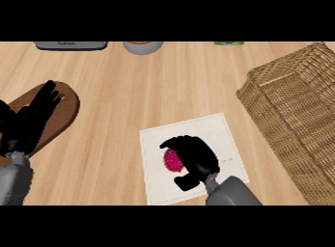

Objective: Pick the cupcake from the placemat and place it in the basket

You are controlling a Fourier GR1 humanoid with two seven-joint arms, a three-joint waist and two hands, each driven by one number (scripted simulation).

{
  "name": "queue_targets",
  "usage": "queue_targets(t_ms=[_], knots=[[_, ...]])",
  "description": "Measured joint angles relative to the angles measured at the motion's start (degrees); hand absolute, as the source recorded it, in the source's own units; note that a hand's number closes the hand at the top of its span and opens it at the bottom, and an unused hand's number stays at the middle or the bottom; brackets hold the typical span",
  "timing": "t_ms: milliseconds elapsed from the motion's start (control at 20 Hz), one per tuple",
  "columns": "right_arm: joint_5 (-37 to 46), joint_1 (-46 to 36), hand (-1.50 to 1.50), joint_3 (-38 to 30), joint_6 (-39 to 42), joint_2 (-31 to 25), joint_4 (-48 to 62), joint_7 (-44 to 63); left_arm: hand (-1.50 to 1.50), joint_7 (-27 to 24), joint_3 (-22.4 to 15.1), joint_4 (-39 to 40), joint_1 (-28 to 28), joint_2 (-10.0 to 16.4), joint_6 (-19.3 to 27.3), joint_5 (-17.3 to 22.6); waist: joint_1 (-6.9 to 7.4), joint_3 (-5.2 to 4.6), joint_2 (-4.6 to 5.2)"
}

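Just one cupcake (173, 161), one basket (298, 106).

At the lower centre of the frame, a pink cupcake (173, 160) is enclosed by the curled fingers of the right hand (196, 155), over a white placemat (198, 128). A wicker basket (305, 111) is seen along the right edge. At the left, the left hand (26, 121) is held open, fingers up, over a brown oval board (67, 107).

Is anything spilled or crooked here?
Nothing is spilled or broken. The only crooked thing is the white placemat, which lies a little turned against the wood grain of the counter. The right robot hand is curled over the pink cupcake on it.
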Motion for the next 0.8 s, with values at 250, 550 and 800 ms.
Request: queue_targets(t_ms=[250,550,800], knots=[[0.4,-2.9,1.5,1.4,-1.6,0.3,4.0,-0.7,0.0,0.4,0.3,-1.0,0.6,-0.7,0.0,-0.7,0.08,0.03,-0.13],[-0.4,-4.6,1.5,3.2,-4.3,0.3,6.2,1.0,0.0,0.4,0.0,-0.2,-0.2,-2.1,0.5,-2.0,0.21,0.03,-0.22],[-3.2,-7.5,1.5,-4.6,-13.1,0.3,8.5,19.0,0.0,0.3,0.3,-0.3,-0.5,-1.7,-0.1,-1.6,0.67,0.01,0.16]])
